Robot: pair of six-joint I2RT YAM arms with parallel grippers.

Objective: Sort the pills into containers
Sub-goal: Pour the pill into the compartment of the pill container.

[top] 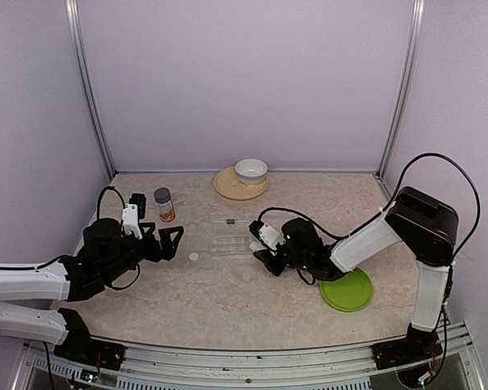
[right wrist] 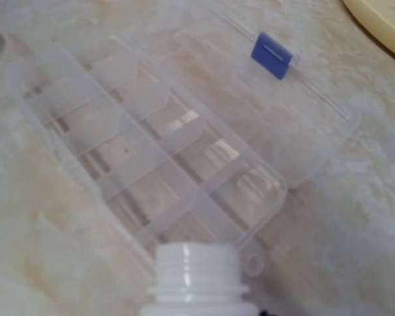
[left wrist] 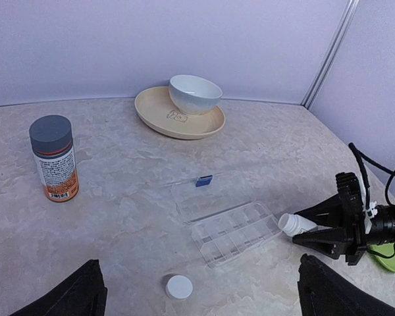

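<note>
The clear pill box [top: 230, 241] lies open mid-table, its compartments [right wrist: 151, 171] looking bare and its lid [right wrist: 276, 118] with a blue clasp [right wrist: 273, 56] folded back. My right gripper [top: 266, 242] is shut on an uncapped white bottle [left wrist: 295, 224], held on its side with the mouth [right wrist: 194, 273] at the box's near right corner. No pills show in any view. My left gripper [top: 172, 241] hangs open to the left of the box, its fingers [left wrist: 76, 296] wide apart and holding nothing.
A white bottle cap [left wrist: 179, 287] lies on the table just left of the pill box. An orange-labelled bottle with a grey cap [left wrist: 52, 158] stands at the back left. A white bowl [top: 250, 170] on a tan plate [top: 228, 188] sits at the back wall, and a green plate [top: 347, 290] lies front right.
</note>
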